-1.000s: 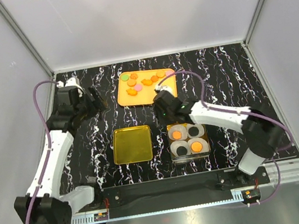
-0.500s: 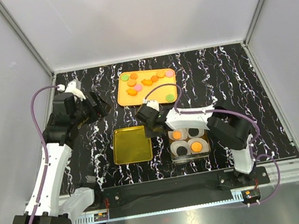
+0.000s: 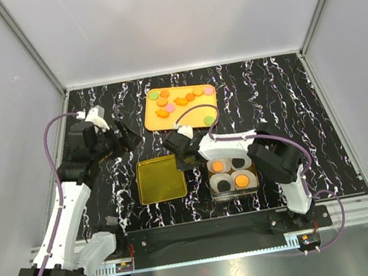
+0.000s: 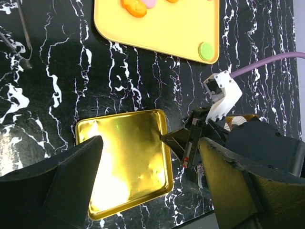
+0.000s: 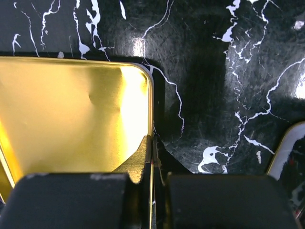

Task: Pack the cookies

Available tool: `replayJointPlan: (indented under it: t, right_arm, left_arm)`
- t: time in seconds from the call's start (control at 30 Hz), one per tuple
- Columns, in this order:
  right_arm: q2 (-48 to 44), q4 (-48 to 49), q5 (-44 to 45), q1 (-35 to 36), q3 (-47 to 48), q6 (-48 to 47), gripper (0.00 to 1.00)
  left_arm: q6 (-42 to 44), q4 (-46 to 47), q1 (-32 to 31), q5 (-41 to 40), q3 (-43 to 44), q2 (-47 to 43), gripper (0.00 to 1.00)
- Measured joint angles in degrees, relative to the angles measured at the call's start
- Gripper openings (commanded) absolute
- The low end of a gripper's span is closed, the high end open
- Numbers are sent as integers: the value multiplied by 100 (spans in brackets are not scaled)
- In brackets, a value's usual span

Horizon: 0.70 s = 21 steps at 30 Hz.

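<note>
Nearest, orange and black cookies (image 3: 242,180) are held in paper cups (image 3: 233,171) inside a tin (image 3: 211,179). Just left of it, the right rim of the gold lid (image 3: 161,179) is pinched by the right hand (image 5: 152,143). The left hand (image 3: 127,134) is held spread above the table (image 3: 289,93). Farthest, more cookies are scattered on the orange tray (image 3: 202,111).

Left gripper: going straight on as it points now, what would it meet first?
Probably the gold tin lid, near the edge that the right gripper pinches; depth is unclear.
</note>
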Motion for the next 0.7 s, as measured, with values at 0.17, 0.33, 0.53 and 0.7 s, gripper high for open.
replayJointPlan:
  t: [0.17,0.33,0.53,0.7]
  right_arm:
    - [2,11,-190,-219,11,-142,0]
    - [-116,-7,-452,-669,11,-382,0]
    - [-675,-20,-850,-1102,11,-651,0]
    - [-1108,-33,-1088,-1351,11,-852,0]
  left_arm:
    - [-74,144,0,92,-269,35,88]
    - [-111,251,0,164,-372,162,88]
    - [-127,299,0,188,-439,271,88]
    - [-190,404,0,195,-608,522,89]
